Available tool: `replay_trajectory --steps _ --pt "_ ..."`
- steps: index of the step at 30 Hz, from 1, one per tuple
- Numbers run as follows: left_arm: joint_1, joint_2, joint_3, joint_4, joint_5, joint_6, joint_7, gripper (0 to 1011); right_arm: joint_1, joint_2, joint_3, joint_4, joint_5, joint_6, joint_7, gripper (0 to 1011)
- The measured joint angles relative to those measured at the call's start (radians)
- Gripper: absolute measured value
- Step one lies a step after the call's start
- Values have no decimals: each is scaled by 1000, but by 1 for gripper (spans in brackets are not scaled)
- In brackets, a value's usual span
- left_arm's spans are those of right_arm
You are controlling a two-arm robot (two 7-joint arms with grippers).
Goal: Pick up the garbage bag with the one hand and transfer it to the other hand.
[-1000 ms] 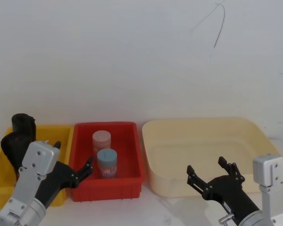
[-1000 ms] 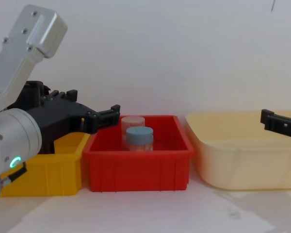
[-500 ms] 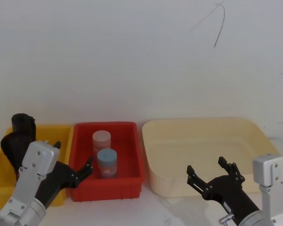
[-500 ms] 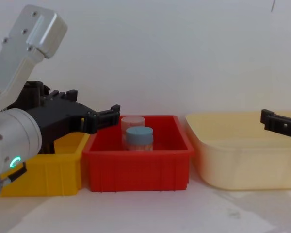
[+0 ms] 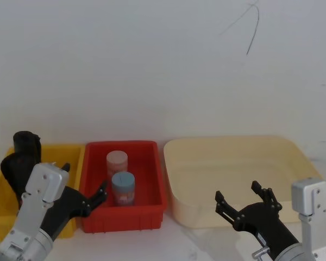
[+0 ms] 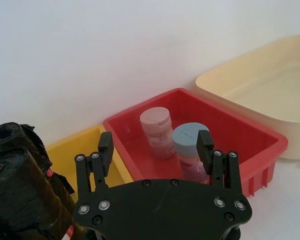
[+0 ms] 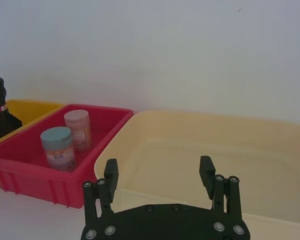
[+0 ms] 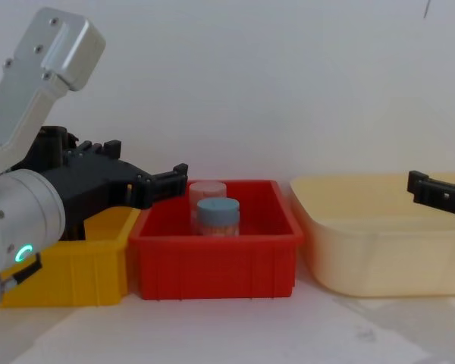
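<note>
Black plastic, tightly rolled: the garbage bag [image 6: 14,196] stands upright in the yellow bin [image 5: 68,148] at the left end of the table [image 8: 227,326], pressed against a second black roll [image 6: 17,136] behind it. From the head view, the bag is probably the nearer, lower roll [image 5: 12,169], though the two are hard to tell apart there.

The left gripper [image 5: 84,179] hangs with its jaws spread and empty, beside the bag and aimed across the bin's right wall toward the red bin [image 8: 212,265]. The right gripper [image 5: 238,193] waits near the table's front edge, before the cream tub [image 5: 233,174], likewise spread and holding nothing.

Assessment: the pick-up is not yet made and this is the approach stage. The next move calls for the left gripper to turn toward the bin's left side, straddle the nearer roll alone and close without catching its neighbour.

The left wrist view gives the red-and-white label band near the bag's lower end and the open fingers [image 6: 106,145] framing a pink jar [image 6: 157,132] and a blue-lidded jar [image 6: 190,150]. The chest view adds the green ring on the left arm and the bins' side walls. The right wrist view looks into the tub past its own gripper [image 7: 158,167].
</note>
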Motion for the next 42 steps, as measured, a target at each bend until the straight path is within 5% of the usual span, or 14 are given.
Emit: replay_trajectory --steps 10,20,27,32,42 --pt "-14 -1 -7 -30 -3 40 -8 1001 6 -1 0 -15 10 18 13 1001" --pt "-14 19 -52 -179 -27 188 0 1001 56 -32 -31 -63 43 100 43 1001" --pt "58 48 -124 -312 -45 279 38 1001 106 -72 -80 -75 50 166 52 1001" --pt "157 65 -207 -400 -72 317 66 1001 145 -109 -126 -67 39 211 51 1001" --pt "338 64 -379 -468 -143 281 78 1001 215 -183 -201 -13 -1 248 31 1001"
